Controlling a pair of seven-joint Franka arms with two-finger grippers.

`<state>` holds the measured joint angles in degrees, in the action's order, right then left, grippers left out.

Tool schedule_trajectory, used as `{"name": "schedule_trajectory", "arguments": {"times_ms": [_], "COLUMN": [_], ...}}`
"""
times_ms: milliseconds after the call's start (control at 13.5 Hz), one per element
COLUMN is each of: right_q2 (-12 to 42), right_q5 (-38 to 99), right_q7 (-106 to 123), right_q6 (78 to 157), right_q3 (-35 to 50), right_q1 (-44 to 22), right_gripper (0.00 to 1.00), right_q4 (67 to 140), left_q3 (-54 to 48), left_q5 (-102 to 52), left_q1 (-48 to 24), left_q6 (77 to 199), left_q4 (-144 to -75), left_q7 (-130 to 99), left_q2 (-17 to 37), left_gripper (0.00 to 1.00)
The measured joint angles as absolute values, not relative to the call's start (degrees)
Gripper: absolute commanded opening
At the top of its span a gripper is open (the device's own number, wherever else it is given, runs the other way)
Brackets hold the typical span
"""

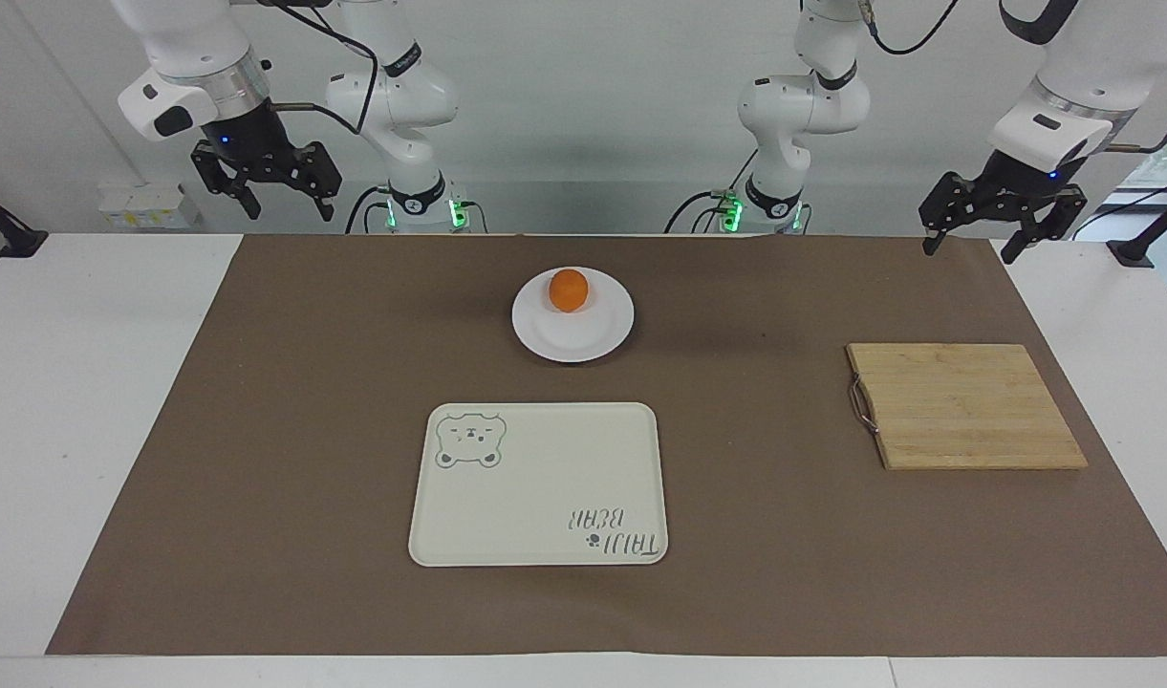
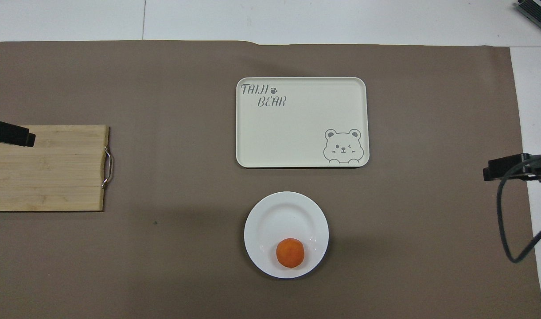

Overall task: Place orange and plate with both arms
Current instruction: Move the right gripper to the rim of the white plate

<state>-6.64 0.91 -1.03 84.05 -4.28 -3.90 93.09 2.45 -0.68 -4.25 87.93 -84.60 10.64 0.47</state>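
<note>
The orange (image 1: 569,290) (image 2: 290,253) lies on the round white plate (image 1: 597,330) (image 2: 274,212), on the part of it nearest the robots. The plate rests on the brown mat midway between the two arm bases. My left gripper (image 1: 969,247) hangs open, high in the air over the mat's edge at the left arm's end; one of its fingertips (image 2: 17,135) shows in the overhead view. My right gripper (image 1: 289,207) hangs open and empty, high over the table's edge at the right arm's end, with a fingertip (image 2: 496,167) at the overhead view's border.
A cream rectangular tray (image 1: 430,535) (image 2: 297,84) with a bear drawing lies farther from the robots than the plate. A bamboo cutting board (image 1: 965,406) (image 2: 53,173) with a metal handle lies toward the left arm's end. A black cable (image 2: 503,221) loops down from the right arm.
</note>
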Motion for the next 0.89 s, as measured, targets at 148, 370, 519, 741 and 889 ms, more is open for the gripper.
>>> {"name": "schedule_trajectory", "arguments": {"times_ms": [148,370,519,741,889], "right_q2": [-6.72,-6.76,-6.69,-6.50,-6.43], "right_q5": [5.61,14.29,20.28,28.24,33.28], "right_q7": [1.06,5.37,9.78,17.08,22.21], "right_q6": [84.37,86.70,89.68,95.40,100.66], "right_q3": [-4.56,-5.15,-5.26,-5.27,-5.05], "right_q1": [-2.53,0.61,2.09,2.41,1.98], "right_gripper": [1.00,1.00,1.00,1.00,1.00], "right_q4": [94.07,100.42,107.53,118.76,126.12], "left_q3": [2.45,2.45,2.45,2.45,2.45], "left_q5": [-0.68,-0.68,-0.68,-0.68,-0.68], "left_q1": [-4.25,-4.25,-4.25,-4.25,-4.25], "left_q6": [87.93,87.93,87.93,87.93,87.93], "left_q4": [-84.60,-84.60,-84.60,-84.60,-84.60], "left_q7": [10.64,10.64,10.64,10.64,10.64], "left_q2": [0.47,0.47,0.47,0.46,0.47], "left_gripper": [1.00,1.00,1.00,1.00,1.00]}}
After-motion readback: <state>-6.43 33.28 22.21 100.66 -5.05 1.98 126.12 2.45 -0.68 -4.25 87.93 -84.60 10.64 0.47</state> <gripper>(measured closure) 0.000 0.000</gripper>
